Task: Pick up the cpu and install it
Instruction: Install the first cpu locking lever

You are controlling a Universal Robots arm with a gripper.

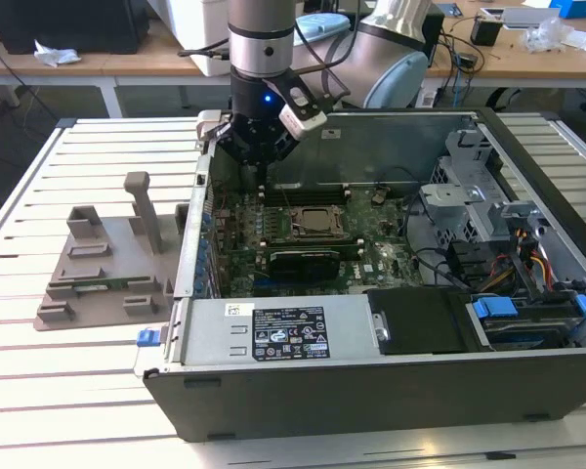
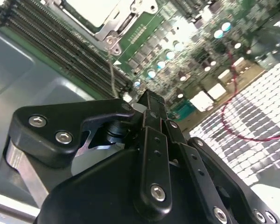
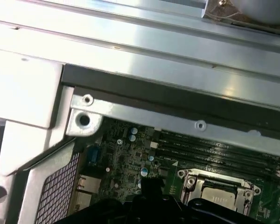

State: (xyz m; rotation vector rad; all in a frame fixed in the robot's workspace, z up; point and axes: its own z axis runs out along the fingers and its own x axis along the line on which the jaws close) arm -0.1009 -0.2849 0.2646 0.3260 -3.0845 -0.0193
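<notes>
One shiny silver-grey square cpu point(image 1: 317, 221) sits in the motherboard's metal-framed socket point(image 3: 220, 186), while the single black gripper point(image 2: 149, 105), fingers clenched together on nothing, hovers beside it.

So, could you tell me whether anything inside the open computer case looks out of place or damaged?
Nothing stands out. The cpu sits flat and square in its socket on the motherboard, and the gripper hangs just above the board beside it.

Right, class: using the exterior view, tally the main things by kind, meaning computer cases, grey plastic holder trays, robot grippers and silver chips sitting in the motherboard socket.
Open black metal computer case: 1
Grey plastic holder tray: 1
Black robot gripper: 1
Shiny silver square cpu: 1
Total: 4
</notes>
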